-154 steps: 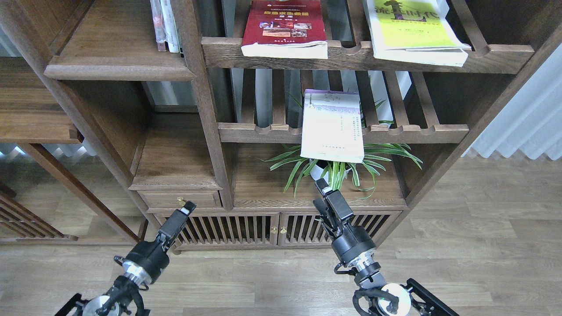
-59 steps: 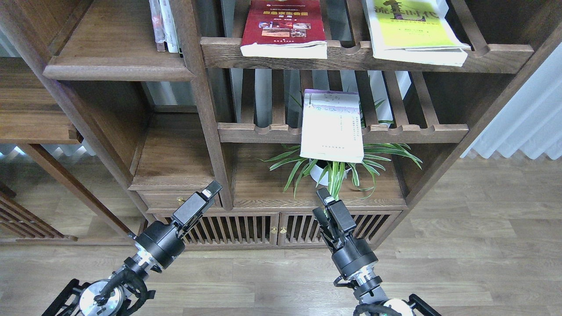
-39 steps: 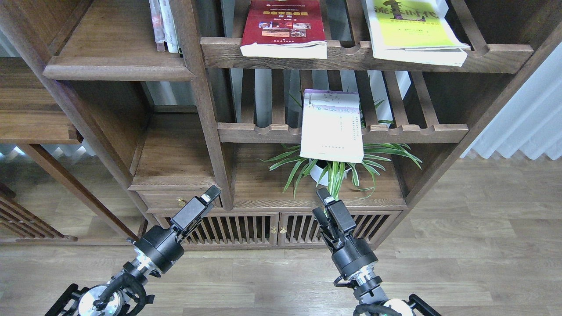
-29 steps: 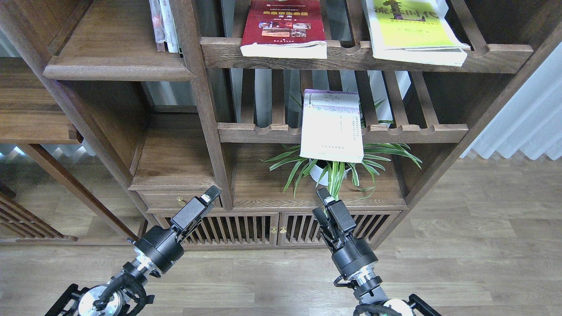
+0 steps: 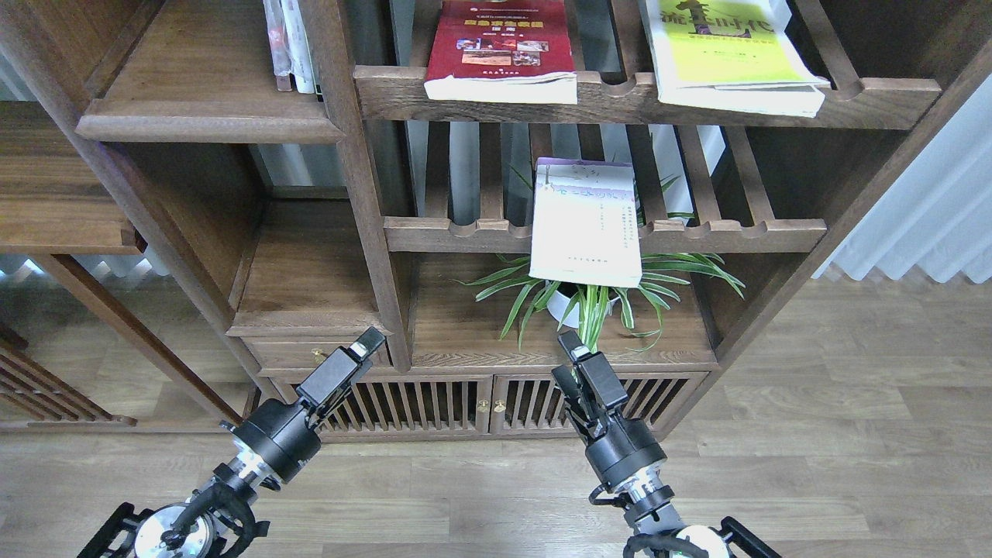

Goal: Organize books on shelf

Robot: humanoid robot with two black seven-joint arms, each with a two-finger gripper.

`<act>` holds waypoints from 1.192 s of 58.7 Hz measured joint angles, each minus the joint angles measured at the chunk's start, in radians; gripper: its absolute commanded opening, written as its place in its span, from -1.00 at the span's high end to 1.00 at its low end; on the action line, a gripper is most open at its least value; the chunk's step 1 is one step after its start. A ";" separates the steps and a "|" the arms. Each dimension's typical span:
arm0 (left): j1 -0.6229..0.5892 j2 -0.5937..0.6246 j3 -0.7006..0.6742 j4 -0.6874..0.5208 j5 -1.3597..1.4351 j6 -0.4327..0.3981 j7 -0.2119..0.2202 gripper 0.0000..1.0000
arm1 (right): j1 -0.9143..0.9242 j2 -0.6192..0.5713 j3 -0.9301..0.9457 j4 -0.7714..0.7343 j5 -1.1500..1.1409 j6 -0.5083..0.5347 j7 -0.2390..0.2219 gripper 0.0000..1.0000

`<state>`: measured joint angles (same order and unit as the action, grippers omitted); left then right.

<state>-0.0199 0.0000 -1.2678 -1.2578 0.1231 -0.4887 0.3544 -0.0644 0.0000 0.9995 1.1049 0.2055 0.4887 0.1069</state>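
A white book with a lavender top band [image 5: 586, 225] lies flat on the middle slatted rack and overhangs its front rail. A dark red book with photos [image 5: 500, 46] and a yellow-green book [image 5: 728, 54] lie flat on the upper slatted rack. The solid plank shelf [image 5: 201, 93] is at the upper left. My left gripper [image 5: 364, 346] hangs low in front of the drawer, empty. My right gripper [image 5: 571, 346] is below the white book, in front of the plant, empty. Both grippers are dark, and their fingers cannot be told apart.
Thin pale upright volumes [image 5: 291, 46] stand at the plank shelf's right end against the post [image 5: 349, 155]. A potted spider plant [image 5: 589, 298] sits under the white book. A small drawer [image 5: 318, 353] and slatted cabinet doors [image 5: 465, 403] are below.
My left gripper has risen and moved right since the earliest frame, then drawn back slightly. My right gripper has moved back a little. The books have not moved.
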 measured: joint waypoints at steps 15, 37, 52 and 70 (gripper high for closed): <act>0.000 0.000 0.001 0.000 0.000 0.000 0.000 -0.99 | 0.046 0.000 -0.007 -0.045 0.000 0.000 0.000 -0.98; 0.088 0.000 -0.031 -0.018 -0.002 0.000 0.000 -0.99 | 0.158 0.000 -0.004 -0.110 0.017 0.000 0.028 -0.98; 0.134 0.000 -0.043 -0.028 -0.002 0.000 0.000 -0.99 | 0.221 0.000 -0.004 -0.138 0.053 0.000 0.036 -0.98; 0.143 0.000 -0.051 -0.029 -0.002 0.000 -0.001 -0.99 | 0.259 0.000 -0.007 -0.225 0.073 0.000 0.036 -0.98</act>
<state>0.1227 0.0000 -1.3186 -1.2870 0.1211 -0.4887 0.3530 0.1943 0.0000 0.9929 0.8795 0.2782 0.4887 0.1427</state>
